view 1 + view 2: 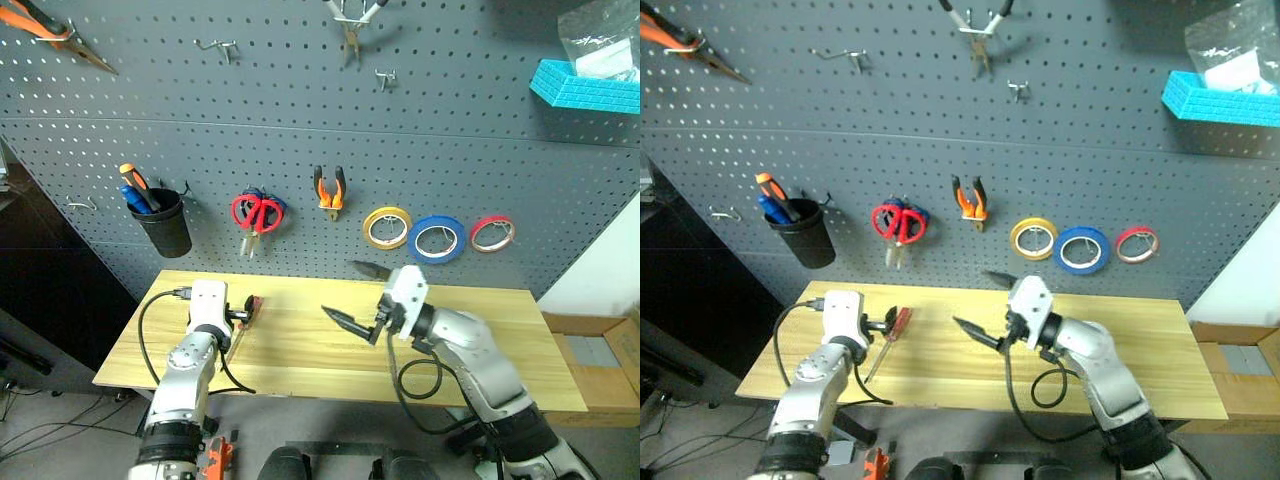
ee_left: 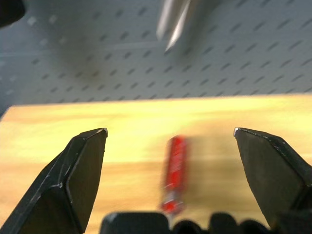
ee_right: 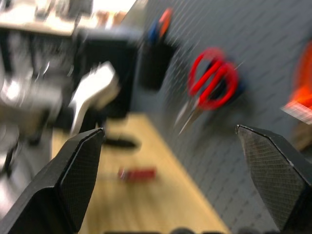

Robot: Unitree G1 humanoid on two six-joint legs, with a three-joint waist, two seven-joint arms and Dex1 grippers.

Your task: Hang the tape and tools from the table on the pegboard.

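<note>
Dark grey pegboard (image 1: 300, 150) fills the wall behind a light wooden table (image 1: 330, 345), and most of the gear already hangs on it. Taking the red-handled scissors (image 1: 257, 213) as the landmark: they hang on a hook at mid-board, with a second, blue-handled pair partly hidden behind them. To their right hang the small orange-and-black pliers (image 1: 329, 192), then a row of three rolls further right, yellow (image 1: 386, 227), the blue tape (image 1: 436, 240) and red (image 1: 491, 233), each on its own hook. Left of the scissors a black cup (image 1: 165, 222) holds a few orange and blue handled tools. High above the scissors a bare hook (image 1: 220, 46) sticks out, long-nosed orange pliers (image 1: 55, 35) hang up and to the left, and another pair of pliers (image 1: 350, 20) hangs up and to the right. Below the scissors, on the table, lies the screwdriver (image 1: 888, 340) with its translucent red handle, flat on the wood and pointing away from the wall. The left gripper (image 2: 168, 141) hovers well above it with its jaws spread wide, not touching it. The right gripper (image 1: 352, 295) hangs over the table below and right of the scissors, jaws also wide apart and holding nothing, pointing leftward.
</note>
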